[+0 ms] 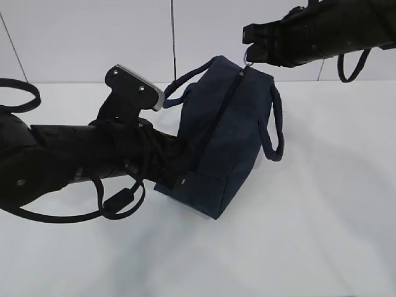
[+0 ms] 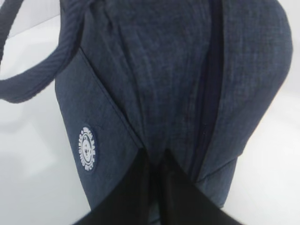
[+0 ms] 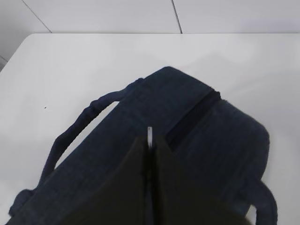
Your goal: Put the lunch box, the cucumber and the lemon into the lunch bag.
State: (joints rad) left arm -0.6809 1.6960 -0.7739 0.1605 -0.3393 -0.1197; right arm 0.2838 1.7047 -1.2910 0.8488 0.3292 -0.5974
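Centrally, the lunch bag [image 1: 226, 136] stands tilted on the white table [image 1: 322, 235], zipper closed along its top. Left gripper [image 2: 157, 161], jaws shut, pinches the fabric at the bag's lower end, near the white round logo [image 2: 87, 148]. Right gripper [image 3: 150, 140], jaws shut, clamps the metal ring pull [image 3: 150, 135] at the raised end
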